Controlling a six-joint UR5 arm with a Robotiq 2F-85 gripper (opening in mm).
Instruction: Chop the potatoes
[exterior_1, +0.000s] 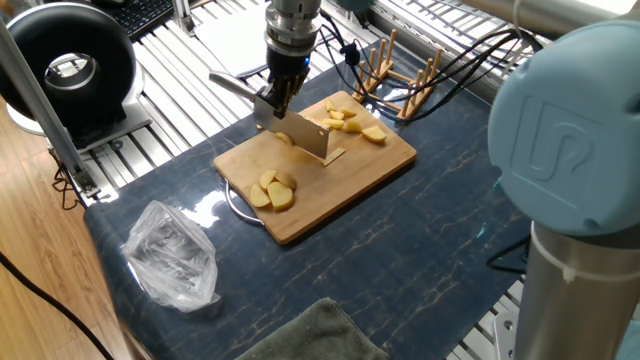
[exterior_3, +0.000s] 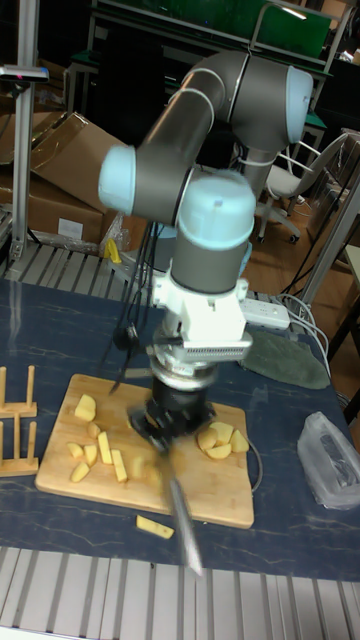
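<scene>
Gripping the knife (exterior_1: 285, 120) by the top of its blade, next to the handle, the end effector (exterior_1: 277, 97) is closed tight around it and is hanging over the 11 o'clock corner of the bamboo board (exterior_1: 330, 185), the blade angling down toward 4 o'clock so that its edge is reaching the board or nearly so (from here I cannot tell if it is touching). The potatoes (exterior_1: 350, 122) are lying on the board in two groups: sticks and small chunks at about 1 o'clock, and a cluster of rounded slices (exterior_1: 273, 190) at about 8 o'clock. One stick (exterior_3: 154, 527) is sitting off the board on the bench (exterior_1: 400, 260). Much of the cutting looks done, I would say, though the rounded slices are waiting for more passes. The arm is standing upright above the board, wrist pointing straight down, with the knife blurred in the tall view.
</scene>
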